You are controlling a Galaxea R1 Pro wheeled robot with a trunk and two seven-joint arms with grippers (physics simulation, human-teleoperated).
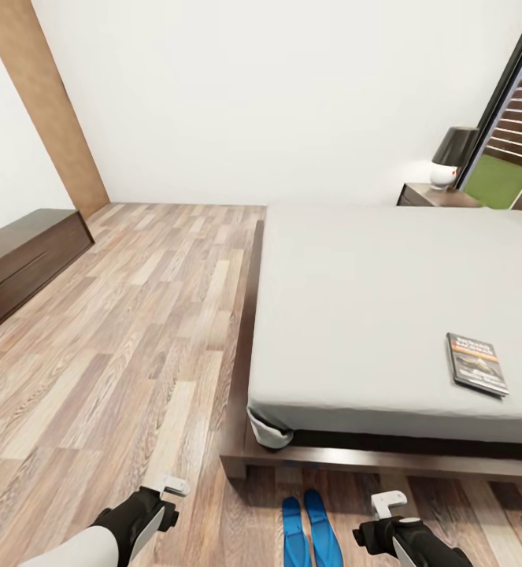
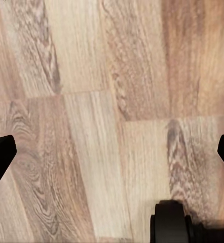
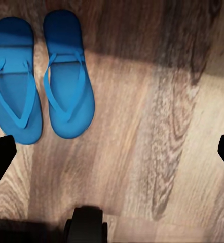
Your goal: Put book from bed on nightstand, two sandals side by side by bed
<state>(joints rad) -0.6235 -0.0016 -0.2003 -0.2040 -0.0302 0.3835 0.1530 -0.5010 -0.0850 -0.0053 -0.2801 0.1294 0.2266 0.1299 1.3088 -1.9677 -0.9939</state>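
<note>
The thin dark paperback book (image 1: 476, 363) with its orange band lies flat on the smooth light-grey mattress of the bed (image 1: 371, 315), toward 3 o'clock in the head view. Two bright blue flat sandals (image 1: 311, 528) sit side by side on the grained wood-plank floor (image 1: 135, 331) at 6 o'clock, just before the dark wooden bed frame. A dark nightstand (image 1: 436, 195) stands at 2 o'clock. The left pincer (image 2: 112, 152) and right pincer (image 3: 112, 152) both gape wide, empty.

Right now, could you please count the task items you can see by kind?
Sandals: 2, one beside the other on the floor
Book: 1, on the bed
Nightstand: 1
Total: 4
</note>
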